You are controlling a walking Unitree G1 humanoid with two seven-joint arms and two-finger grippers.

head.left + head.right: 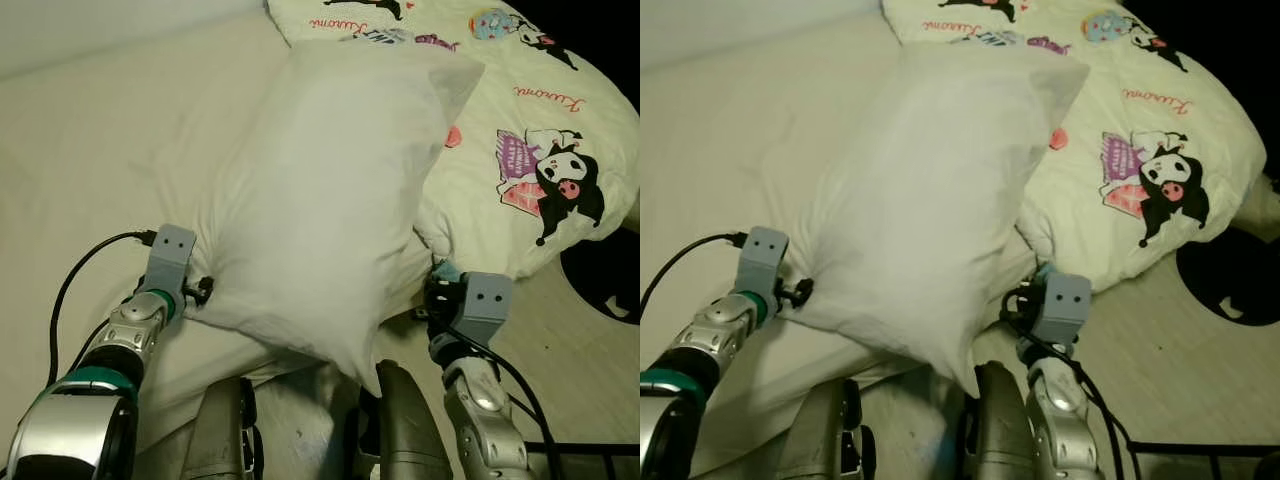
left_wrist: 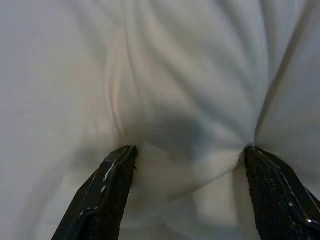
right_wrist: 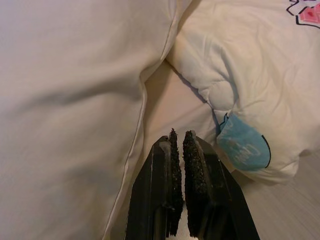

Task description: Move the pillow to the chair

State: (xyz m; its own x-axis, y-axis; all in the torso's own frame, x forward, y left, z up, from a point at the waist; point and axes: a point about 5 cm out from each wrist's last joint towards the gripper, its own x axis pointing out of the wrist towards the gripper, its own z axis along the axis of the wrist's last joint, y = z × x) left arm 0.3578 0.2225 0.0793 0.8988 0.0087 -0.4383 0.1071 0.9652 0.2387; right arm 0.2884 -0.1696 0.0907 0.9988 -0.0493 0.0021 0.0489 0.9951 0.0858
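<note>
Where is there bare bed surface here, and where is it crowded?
Bare sheet lies on the robot's left of the white pillow. On the right it is crowded: the printed quilt butts against the pillow, leaving a narrow gap where the shut right gripper sits. The left gripper presses open into the pillow.

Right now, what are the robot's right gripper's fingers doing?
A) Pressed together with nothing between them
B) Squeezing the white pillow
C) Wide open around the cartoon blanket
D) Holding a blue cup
A: in the right wrist view the right gripper has its two black fingers pressed together with nothing between them, beside the white pillow and not gripping it.
</note>
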